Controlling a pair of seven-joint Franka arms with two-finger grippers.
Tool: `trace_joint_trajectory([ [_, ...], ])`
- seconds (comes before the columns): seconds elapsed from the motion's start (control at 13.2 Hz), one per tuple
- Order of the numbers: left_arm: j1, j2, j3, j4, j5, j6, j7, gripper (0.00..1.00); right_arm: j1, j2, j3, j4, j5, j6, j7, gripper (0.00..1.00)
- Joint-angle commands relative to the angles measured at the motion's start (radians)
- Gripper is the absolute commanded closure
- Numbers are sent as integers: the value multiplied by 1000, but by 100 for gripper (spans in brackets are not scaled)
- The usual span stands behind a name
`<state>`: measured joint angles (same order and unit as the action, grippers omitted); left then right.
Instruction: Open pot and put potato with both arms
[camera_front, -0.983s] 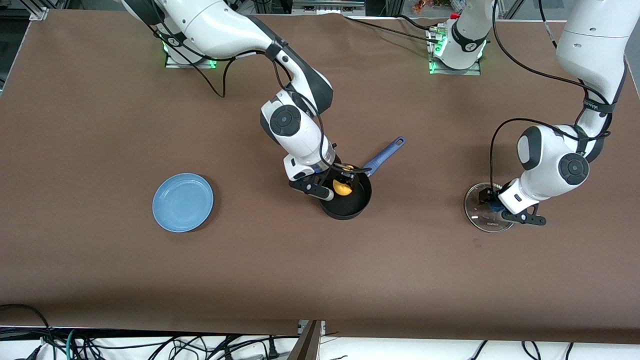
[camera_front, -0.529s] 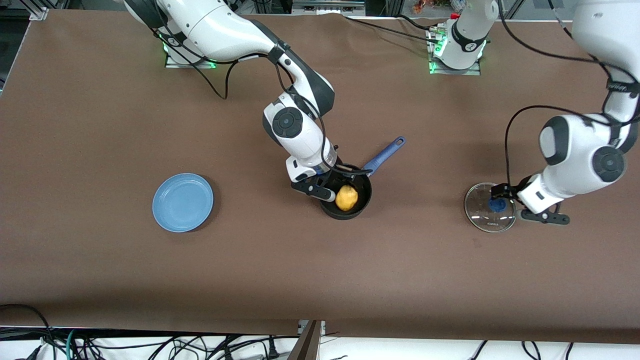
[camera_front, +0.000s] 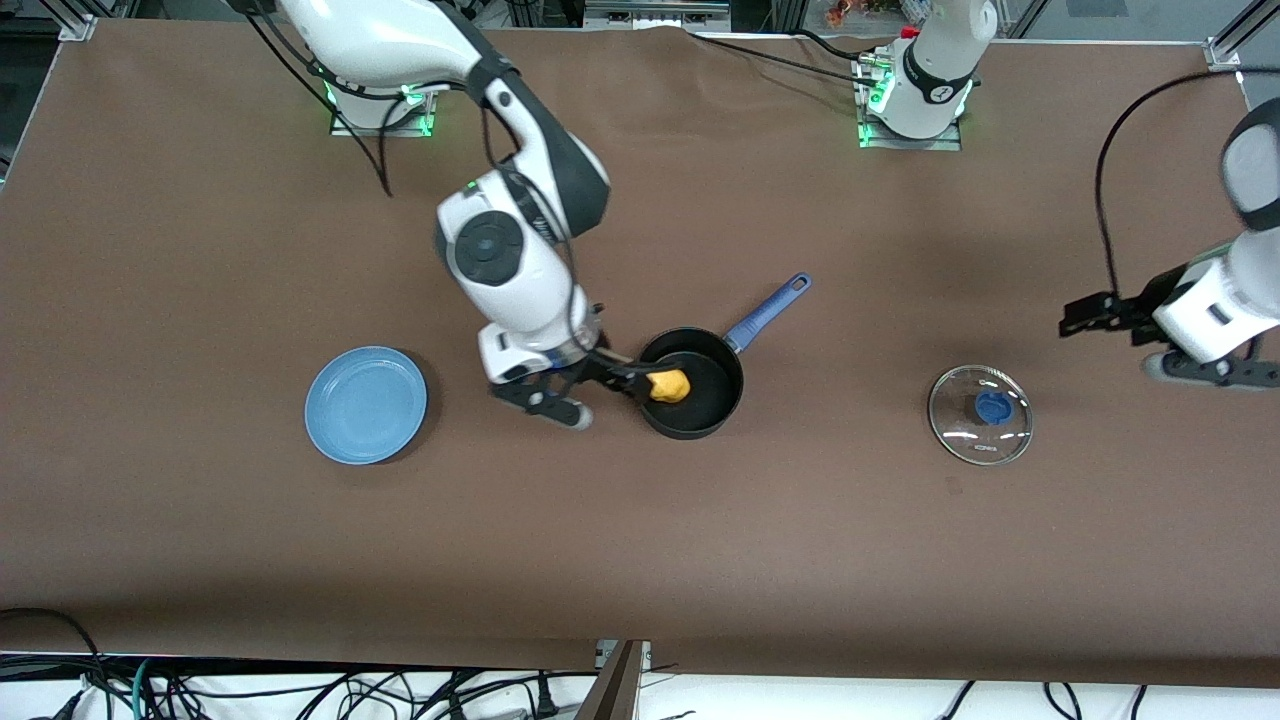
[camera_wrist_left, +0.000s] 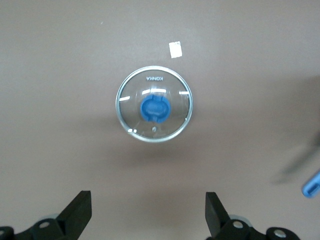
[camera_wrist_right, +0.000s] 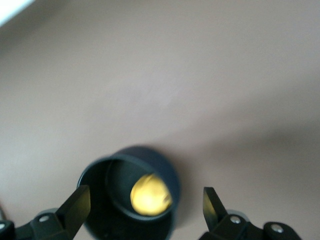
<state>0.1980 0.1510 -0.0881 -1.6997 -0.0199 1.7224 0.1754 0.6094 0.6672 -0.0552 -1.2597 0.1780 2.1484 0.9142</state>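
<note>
I see the potato (camera_wrist_right: 150, 194) in the pot (camera_wrist_right: 167, 175) between my right gripper's (camera_wrist_right: 145, 204) 2 spread, empty fingers. My left gripper (camera_wrist_left: 147, 215), fingers also apart, hangs over the lid (camera_wrist_left: 154, 111); the pot's handle (camera_wrist_left: 311, 184) is cut off there.

Both hands (camera_wrist_left: 145, 217) (camera_wrist_right: 142, 210) raised, spread, empty

Potato (camera_front: 669, 385) dropped in pot (camera_front: 692, 396), both end effectors withdrawn (lid (camera_front: 980, 414) freed)

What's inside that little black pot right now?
The pot holds one yellow-orange potato, lying on its dark bottom. Its glass lid lies on the table toward the left arm's end. A finger of the right gripper covers a bit of the rim.
</note>
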Motion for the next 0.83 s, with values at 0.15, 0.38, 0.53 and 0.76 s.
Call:
trace_joint_trajectory([
  [0.15, -34, -51, 24, 86, -5, -171, -100, 0, -103, -205, -55, -60, 41, -316, -269, 0],
  [0.38, -51, -62, -11, 106, 57, -208, -169, 0, -172, -312, -115, -63, 49, -534, -478, 0],
  [0.53, -49, -54, -38, 127, 54, -211, -168, 0, -172, -377, -178, -66, 46, -628, -563, 0],
  [0.76, -49, -30, -39, 137, 55, -210, -166, 0, -250, -503, -180, -160, 28, -674, -649, 0],
])
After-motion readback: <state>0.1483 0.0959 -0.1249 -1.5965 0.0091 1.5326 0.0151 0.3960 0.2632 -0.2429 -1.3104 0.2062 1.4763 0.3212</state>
